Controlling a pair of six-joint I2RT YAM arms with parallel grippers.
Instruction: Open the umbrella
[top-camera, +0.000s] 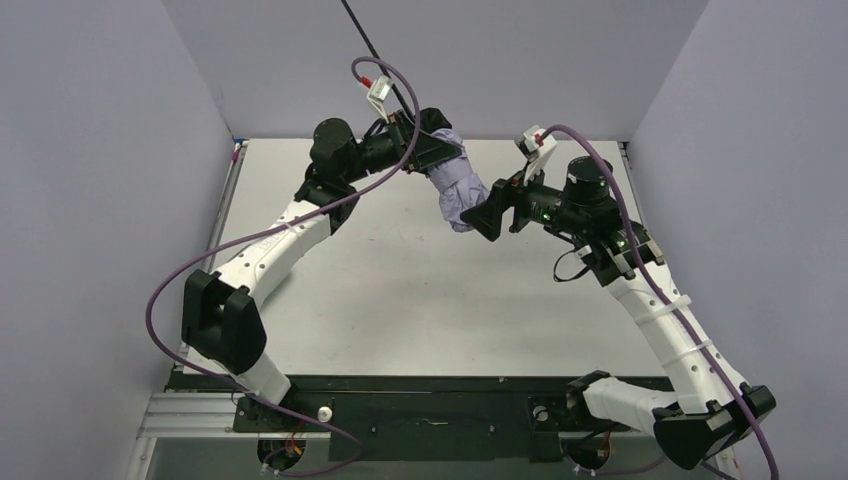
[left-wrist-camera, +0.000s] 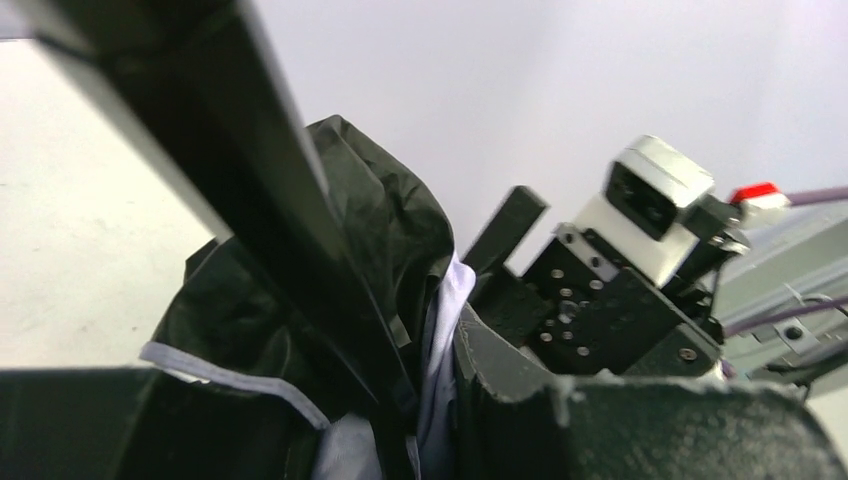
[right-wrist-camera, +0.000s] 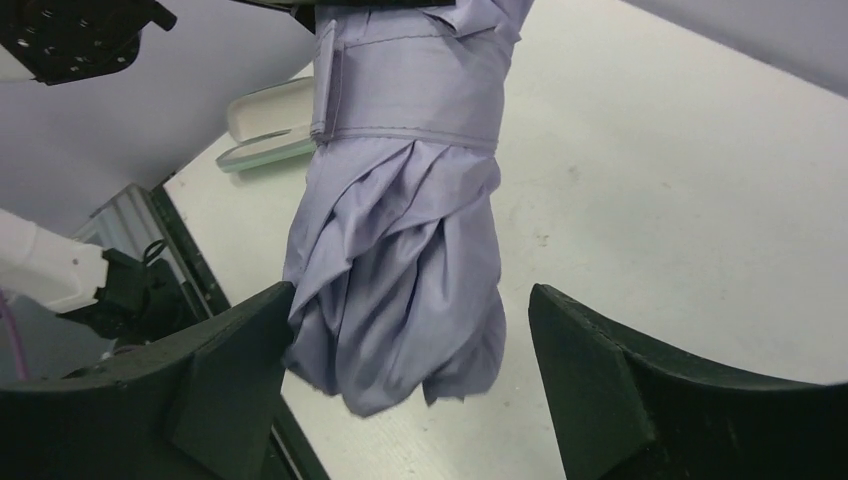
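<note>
The umbrella (top-camera: 458, 190) is a folded lavender bundle held in the air over the back of the table, its strap still wrapped round it (right-wrist-camera: 410, 90). My left gripper (top-camera: 438, 158) is shut on its upper end. In the left wrist view, black lining (left-wrist-camera: 370, 200) and a lavender fold (left-wrist-camera: 445, 330) are pinched between the jaws of the left gripper (left-wrist-camera: 440, 400). My right gripper (top-camera: 482, 215) is open at the bundle's lower end. In the right wrist view the right gripper (right-wrist-camera: 410, 300) has its jaws wide on either side of the hanging fabric (right-wrist-camera: 400, 260), and the left fingertip (right-wrist-camera: 250, 340) just meets the cloth.
A pale-green capsule case (right-wrist-camera: 265, 125) lies on the white table (right-wrist-camera: 680, 200) behind the umbrella. Grey walls (top-camera: 100, 200) close in the left, back and right sides. The right arm's wrist camera (left-wrist-camera: 655, 200) shows close by in the left wrist view.
</note>
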